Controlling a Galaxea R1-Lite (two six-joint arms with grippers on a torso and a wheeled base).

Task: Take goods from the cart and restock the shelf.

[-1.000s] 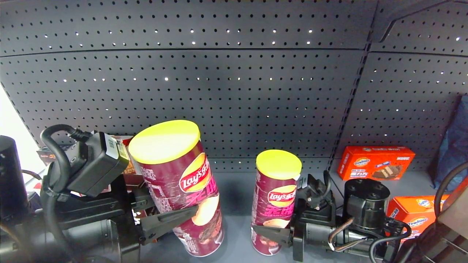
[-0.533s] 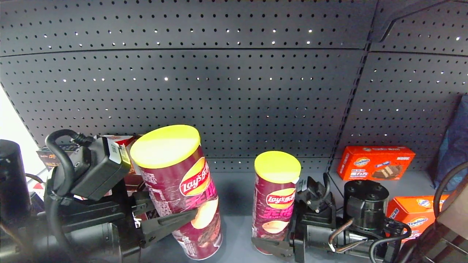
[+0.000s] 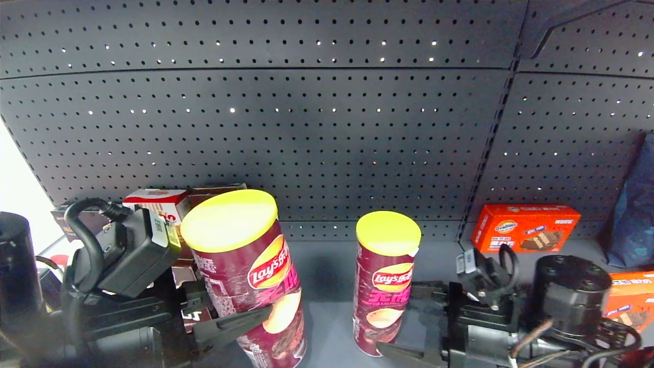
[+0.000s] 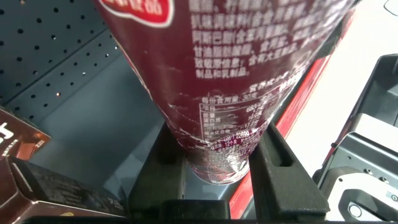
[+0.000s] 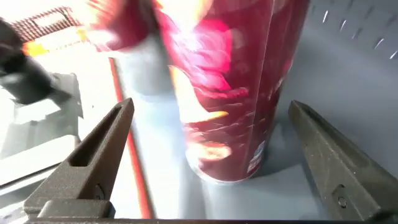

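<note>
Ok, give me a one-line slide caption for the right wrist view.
Open right gripper facing a maroon chip can that stands upright on the grey shelf, jaws wide and clear of it.

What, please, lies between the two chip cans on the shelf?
Nothing: in the head view bare shelf separates the left can, clamped in the left gripper, from the right can, standing free before the right gripper, jaws open.

- left can (image 3: 255,286): maroon, yellow lid, red-and-yellow logo
- right can (image 3: 383,291): same maroon body, yellow lid
- pegboard (image 3: 327,143) behind right can: dark grey, rows of small holes
- box (image 3: 526,227) right of right can: orange
- bag (image 3: 636,214) beyond the box from right can: dark blue
</note>
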